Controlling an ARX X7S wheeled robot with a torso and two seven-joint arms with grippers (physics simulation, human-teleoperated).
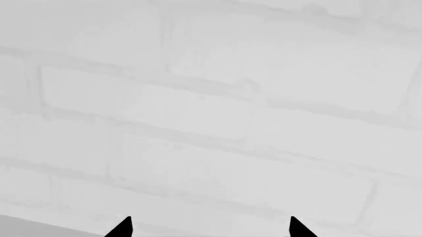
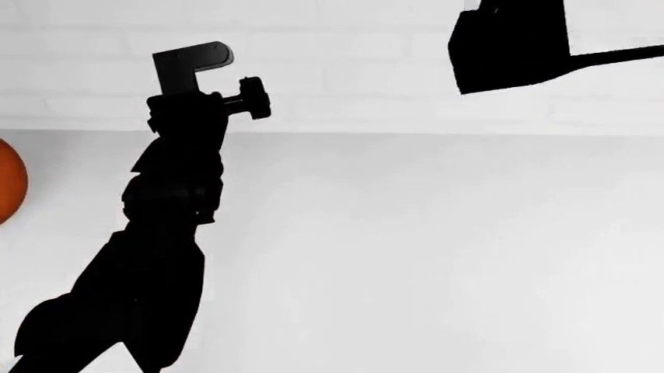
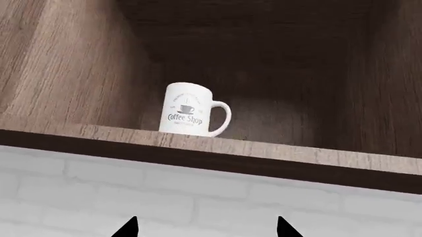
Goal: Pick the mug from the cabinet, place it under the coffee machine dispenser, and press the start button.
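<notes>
The right gripper (image 3: 205,228) is spread, empty, below the cabinet (image 3: 277,153) shelf edge. The mug (image 3: 187,116) stands upright on that shelf above it. Rising carelessly, a fingertip could strike the shelf lip or topple the mug. The left gripper (image 1: 209,228), also spread, faces the brick wall (image 1: 211,98).

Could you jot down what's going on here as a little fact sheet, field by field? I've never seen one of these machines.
mug: white mug with a "Coffee Shop" logo, upright inside the wooden cabinet, handle pointing right in the right wrist view
right gripper: right gripper below the cabinet, facing the mug, jaws apart, empty
left gripper: left gripper facing a white brick wall, jaws apart, empty
counter: white countertop, orange round object at the edge
coffee machine: not visible
</notes>
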